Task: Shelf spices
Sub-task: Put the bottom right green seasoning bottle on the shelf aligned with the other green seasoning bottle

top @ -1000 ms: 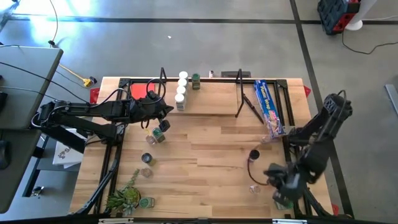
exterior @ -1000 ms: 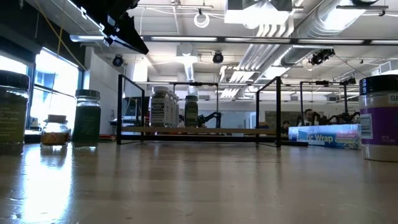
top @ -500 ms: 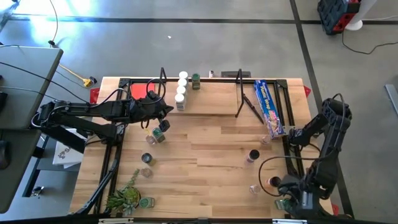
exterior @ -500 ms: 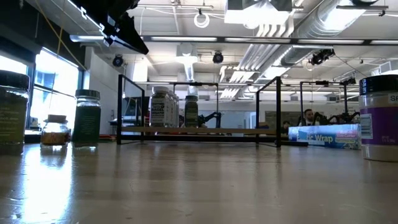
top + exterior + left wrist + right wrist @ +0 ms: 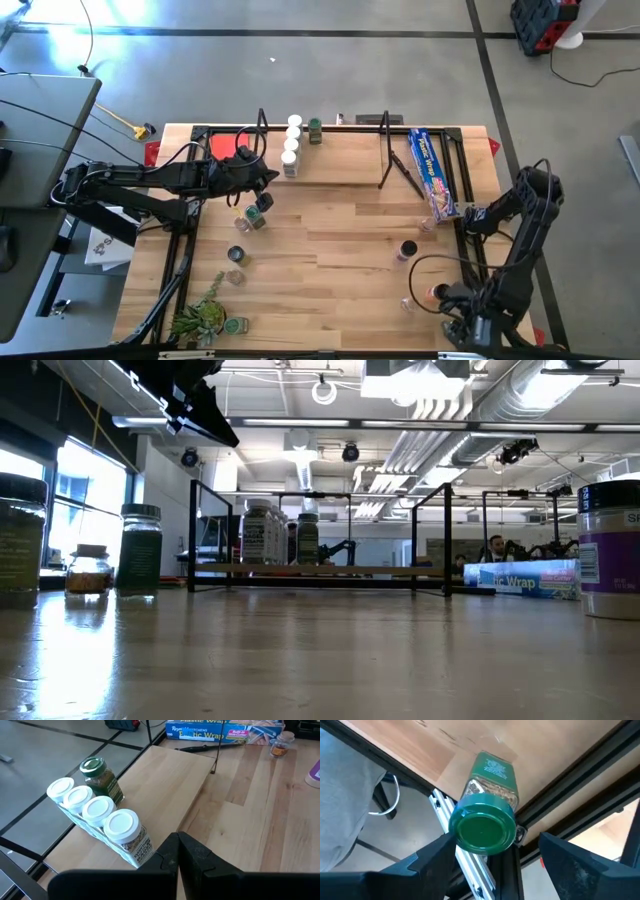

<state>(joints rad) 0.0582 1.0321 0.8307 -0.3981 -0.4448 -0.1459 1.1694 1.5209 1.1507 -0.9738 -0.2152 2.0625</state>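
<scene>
My right claw (image 5: 490,852) stands spread wide at the table's near right corner, and between its two dark fingers is a green-capped jar (image 5: 485,817), cap toward me, not gripped. The jar stands upright on the table, just inside the black frame rail. I judge it light, rigid and smooth-sided, apt to roll or slip, and breakable if it drops to the floor. I would take it across the body just behind the cap, where the lid's lip would stop it sliding.

My left claw (image 5: 178,851) is clenched on nothing, hanging just beside the row of white-capped jars (image 5: 97,812) on the shelf (image 5: 340,158), with another green-lidded jar (image 5: 100,779) at the row's far end. More loose jars (image 5: 250,215) stand below the shelf's left end, two more (image 5: 407,250) toward its right.

From above, my right arm hides the green-capped jar. The jar labels are too small to read.
</scene>
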